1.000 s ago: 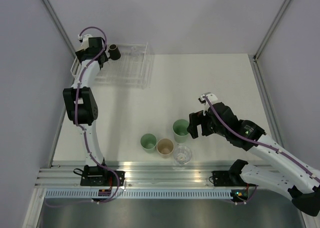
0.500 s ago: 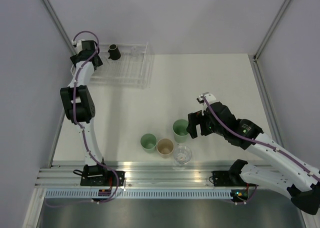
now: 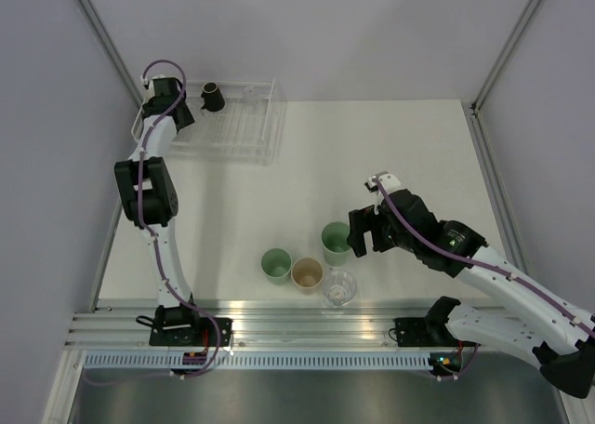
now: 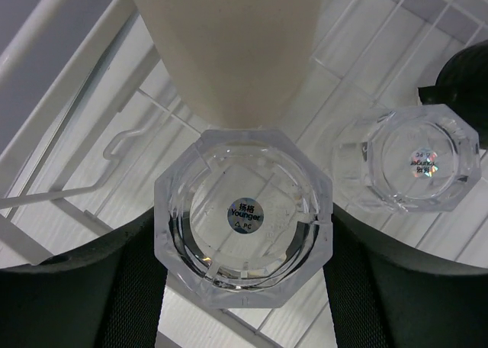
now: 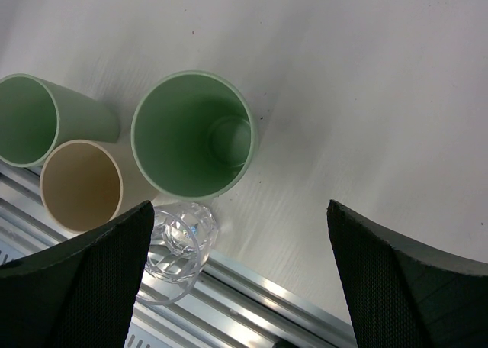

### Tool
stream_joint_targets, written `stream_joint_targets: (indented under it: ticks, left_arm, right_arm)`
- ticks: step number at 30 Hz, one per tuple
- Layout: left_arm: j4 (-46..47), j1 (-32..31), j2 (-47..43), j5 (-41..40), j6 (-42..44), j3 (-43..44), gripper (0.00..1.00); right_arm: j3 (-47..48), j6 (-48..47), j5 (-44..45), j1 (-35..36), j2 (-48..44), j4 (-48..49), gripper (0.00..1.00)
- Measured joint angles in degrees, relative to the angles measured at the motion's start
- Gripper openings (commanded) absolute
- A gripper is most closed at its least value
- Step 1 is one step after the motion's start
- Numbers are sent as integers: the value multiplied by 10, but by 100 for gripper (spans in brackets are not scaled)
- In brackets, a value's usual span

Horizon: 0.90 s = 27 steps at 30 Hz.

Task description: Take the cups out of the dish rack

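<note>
Left gripper (image 4: 242,237) straddles an upturned clear cup (image 4: 242,214) in the dish rack (image 4: 53,194) for lifting, clamping unclear; right gripper (image 5: 238,211) hovers released over the unloaded mint cup (image 5: 177,127).

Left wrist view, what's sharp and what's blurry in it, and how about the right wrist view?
Left wrist view: the sticker on the clear cup is sharp, the pale cream shape soft, the left hand's fingers dark blurs. Right wrist view: the middle mint cup is crisp, the right hand's fingers blurred, the clear tumbler faint.

Four upright cups (image 3: 307,273) clustered — clear cups (image 4: 242,214) inverted in white dish rack (image 3: 246,131).
</note>
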Motion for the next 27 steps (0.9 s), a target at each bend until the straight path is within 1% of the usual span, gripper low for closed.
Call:
stream_joint_targets:
  ticks: [2,3,6,17,21,27]
  left_arm:
    - [1,0,0,4,1,-5,20]
    - [3,0,-1,5,1,-8,12]
    - [10,0,-16,6,1,-31,3]
    - [13,-3,-138,11,-16,-167,2]
    - [2,-5,-181,31,-26,-184,2]
    - [9,-11,-226,76,-40,-185,2]
  right_arm:
    - [0,0,0,0,-1,0,98]
    - [-1,0,0,0,-2,0,98]
    - [-2,0,-1,0,-7,1,98]
    - [-9,-1,-16,0,-34,9,98]
    - [-16,-2,-20,0,-41,14,98]
    - [-18,-2,-20,0,-55,15,98]
